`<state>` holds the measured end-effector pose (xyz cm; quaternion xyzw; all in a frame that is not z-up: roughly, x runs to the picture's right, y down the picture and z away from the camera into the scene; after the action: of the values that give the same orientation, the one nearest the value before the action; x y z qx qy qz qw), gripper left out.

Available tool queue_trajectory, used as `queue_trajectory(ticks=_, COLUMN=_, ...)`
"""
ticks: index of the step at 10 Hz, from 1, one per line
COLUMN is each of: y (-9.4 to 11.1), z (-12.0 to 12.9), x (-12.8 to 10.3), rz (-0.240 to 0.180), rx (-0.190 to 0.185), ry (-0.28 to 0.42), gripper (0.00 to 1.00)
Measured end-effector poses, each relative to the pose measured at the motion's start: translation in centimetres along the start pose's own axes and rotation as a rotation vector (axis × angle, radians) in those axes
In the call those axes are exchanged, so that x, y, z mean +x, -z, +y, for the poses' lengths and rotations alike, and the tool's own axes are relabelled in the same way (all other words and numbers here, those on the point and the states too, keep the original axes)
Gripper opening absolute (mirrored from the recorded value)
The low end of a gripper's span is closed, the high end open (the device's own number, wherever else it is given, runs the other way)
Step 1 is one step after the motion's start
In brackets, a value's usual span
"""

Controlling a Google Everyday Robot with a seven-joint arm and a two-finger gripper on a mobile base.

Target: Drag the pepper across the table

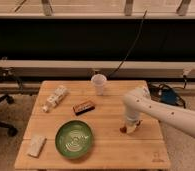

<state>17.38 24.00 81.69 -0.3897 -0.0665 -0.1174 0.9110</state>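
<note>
The pepper [123,129] is a small dark red-brown shape lying on the light wooden table [106,145], right of the middle; only its left end shows from under the gripper. My gripper [130,127] reaches down from the white arm that enters from the right, and its tip sits right over the pepper, touching or almost touching the tabletop. The arm hides most of the fingers.
A green bowl [74,139] stands front left of the gripper. A dark brown bar with an orange stripe [84,106] lies mid-table. A clear plastic cup [99,83] stands at the back edge. A clear plastic bottle with a white label [55,98] lies back left, a pale sponge-like block [37,145] front left.
</note>
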Motion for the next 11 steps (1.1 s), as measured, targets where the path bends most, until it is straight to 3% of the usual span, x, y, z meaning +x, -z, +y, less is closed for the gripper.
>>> queue_trajectory(ticks=4, y=0.0, z=1.8, x=-5.8, rz=-0.039, rx=-0.005, ry=0.135, gripper=0.0)
queue_trajectory(ticks=11, y=-1.4, z=3.9, x=-9.2, rz=-0.067, rx=-0.047, ry=0.267, gripper=0.0)
